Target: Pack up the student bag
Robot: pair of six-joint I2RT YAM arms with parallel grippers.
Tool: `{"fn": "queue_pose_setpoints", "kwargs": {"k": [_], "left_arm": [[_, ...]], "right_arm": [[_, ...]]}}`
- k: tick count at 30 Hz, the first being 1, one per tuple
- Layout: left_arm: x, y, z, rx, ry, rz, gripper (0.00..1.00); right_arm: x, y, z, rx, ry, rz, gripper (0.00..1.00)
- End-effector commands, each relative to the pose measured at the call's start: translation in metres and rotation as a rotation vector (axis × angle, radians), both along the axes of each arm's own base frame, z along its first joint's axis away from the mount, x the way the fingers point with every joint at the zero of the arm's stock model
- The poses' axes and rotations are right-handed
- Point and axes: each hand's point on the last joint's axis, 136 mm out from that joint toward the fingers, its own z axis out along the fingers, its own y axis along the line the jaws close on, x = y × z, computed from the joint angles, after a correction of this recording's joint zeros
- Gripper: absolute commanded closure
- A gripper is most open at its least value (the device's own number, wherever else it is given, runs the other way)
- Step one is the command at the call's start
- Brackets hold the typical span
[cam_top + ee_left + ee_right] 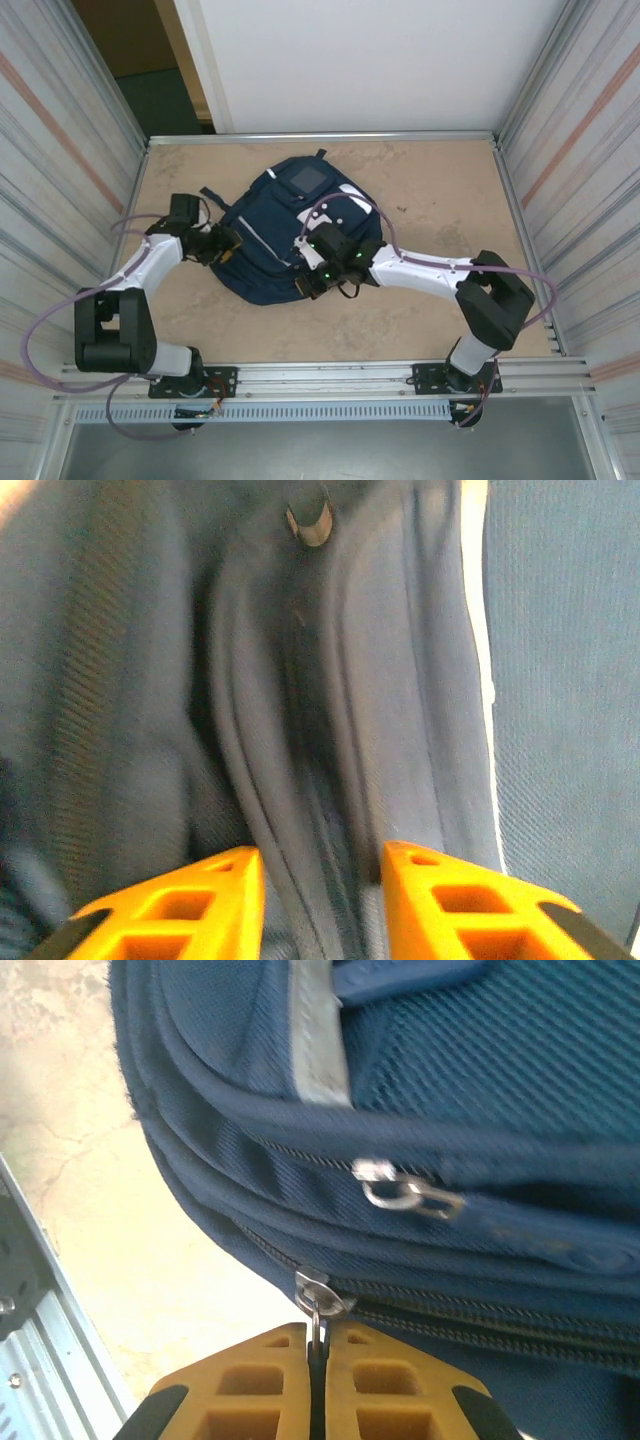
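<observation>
Top camera gives me the layout. The student bag lies flat in the middle of the bench, front side up, with its grey patch toward 12 o'clock. The left claw sits at the bag's 9 o'clock edge and the right claw is over its 5 o'clock edge. From up there both are just dark lumps, so I can't read the fingers at all.

The wrist cameras fill that in. On the right wrist view the orange fingers are clenched on a small metal zip pull. Its slider sits on the lower zip line, right at the bag's rounded edge. A second zip pull hangs loose on the zip above it, toward 1 o'clock. Bare bench and a bit of metal rail show at 8 o'clock.

The left wrist view is blurry. The claw there is released, fingers apart, and a ridge of navy fabric runs up between them toward a small dark ring at 12 o'clock. I can't tell whether the pads touch the cloth, and the frame edge cuts off their lower parts.

Pose: the left arm pokes its elbow out to 9 o'clock, forearm angled in toward the bag. The right arm folds at its elbow near 3 o'clock and stretches across toward 9 o'clock.
</observation>
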Motion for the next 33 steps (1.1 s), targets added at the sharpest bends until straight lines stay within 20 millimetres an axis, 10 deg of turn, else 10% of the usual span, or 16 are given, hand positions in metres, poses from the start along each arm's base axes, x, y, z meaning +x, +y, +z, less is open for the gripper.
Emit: {"fn": "queue_pose_setpoints", "kwargs": {"k": [1,8,15,17,20,23,33], "left_arm": [[-0.011,0.015,0.033,0.095,-0.093,0.007,0.51],[-0.071,-0.002,0.023,0.072,-0.055,0.044,0.37],[-0.063,-0.018,0.011,0.094,-0.047,0.055,0.34],[-0.054,-0.022,0.007,0.077,-0.062,0.074,0.39],[-0.04,-0.025,0.007,0.074,-0.107,0.066,0.72],[-0.037,-0.015,0.01,0.158,-0.103,0.051,1.0],[-0.043,0.003,0.001,0.146,-0.089,0.055,1.0]], "right_arm": [[-0.013,0.035,0.012,0.047,0.063,0.064,1.0],[-0.013,0.083,0.039,0.146,0.045,0.142,1.0],[-0.021,0.092,0.044,0.175,0.065,0.167,1.0],[-0.029,0.094,0.042,0.159,0.067,0.192,1.0],[-0.038,0.088,0.03,0.103,0.055,0.19,1.0],[-0.038,0.066,0.017,0.041,0.048,0.16,1.0],[0.016,-0.086,-0.049,-0.283,0.061,-0.192,0.91]]}}
